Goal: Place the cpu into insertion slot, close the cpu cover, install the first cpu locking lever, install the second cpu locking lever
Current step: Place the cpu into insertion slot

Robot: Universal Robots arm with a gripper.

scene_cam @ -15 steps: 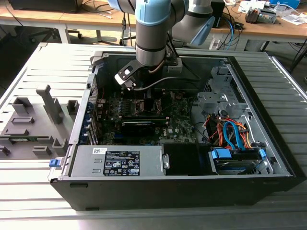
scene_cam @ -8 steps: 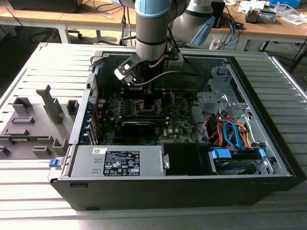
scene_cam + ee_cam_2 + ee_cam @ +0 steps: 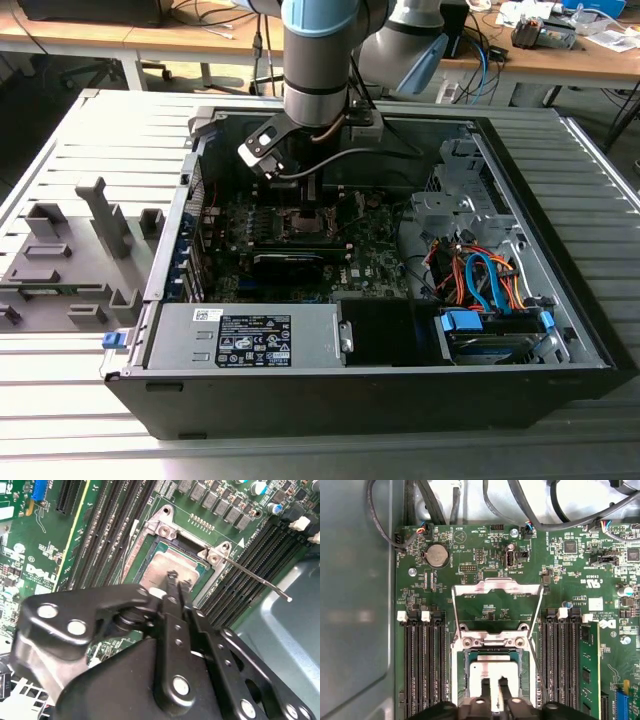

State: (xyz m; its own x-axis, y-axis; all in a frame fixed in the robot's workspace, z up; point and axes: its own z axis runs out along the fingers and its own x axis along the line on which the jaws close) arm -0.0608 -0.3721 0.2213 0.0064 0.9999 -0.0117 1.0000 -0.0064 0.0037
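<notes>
Pincer (image 3: 494, 684) is seen in both wrist views (image 3: 179, 580) held low over the cpu (image 3: 494, 669), its two slim fingers parted by a narrow gap with nothing clamped between them. Whether the tips touch the chip's top cannot be told. Cpu is seated flat inside the insertion slot (image 3: 492, 656), square to the rim and flanked by memory slots (image 3: 422, 670), so step one is judged done or as good as done. Cpu cover (image 3: 497, 585) is swung up on its hinge and stands open beyond the slot, with green motherboard (image 3: 570, 570) seen through its window, so it is not yet closed. One locking lever (image 3: 255, 577) is seen in the second wrist view as a thin metal rod jutting free from the slot's corner, unlatched. The other lever cannot be picked out with certainty. In the exterior view the arm (image 3: 315, 60) is angled down into the open computer case (image 3: 380, 400), which is laid on its side on the slatted tabletop (image 3: 60, 420), with the arm's working end over the socket area of the board. Progress is judged at about one step of four: chip placed, with cover closing and both levers left.
</notes>
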